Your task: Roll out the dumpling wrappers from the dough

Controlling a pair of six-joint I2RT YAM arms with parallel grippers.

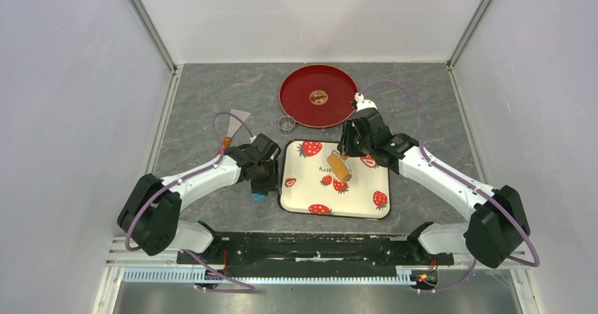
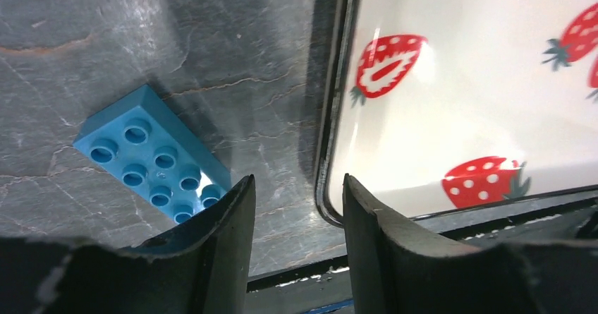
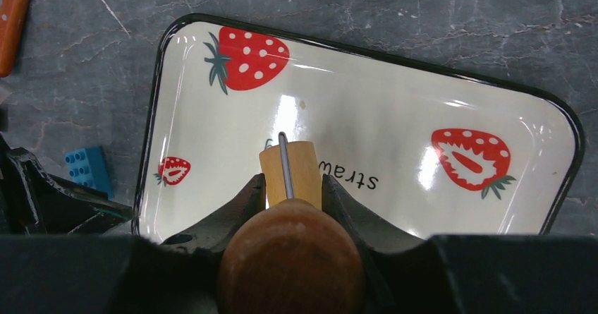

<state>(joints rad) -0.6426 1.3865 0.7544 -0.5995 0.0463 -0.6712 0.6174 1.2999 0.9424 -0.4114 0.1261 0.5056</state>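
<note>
The right hand (image 3: 293, 185) grips a rolling pin (image 3: 290, 257) over the strawberry tray (image 1: 352, 204); the left hand (image 2: 296, 194) hangs with jaws apart, empty, beside a blue brick (image 2: 151, 160). No dumpling wrapper is seen, so rolling probably needs dough placed first

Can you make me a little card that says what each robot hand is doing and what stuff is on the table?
left gripper: open, holding nothing, beside the blue brick
right gripper: shut on the wooden roller, over the strawberry tray
red plate: empty
metal ring: on the table, by the red plate's near edge
scraper: on the table, left of the ring, orange handle
</note>
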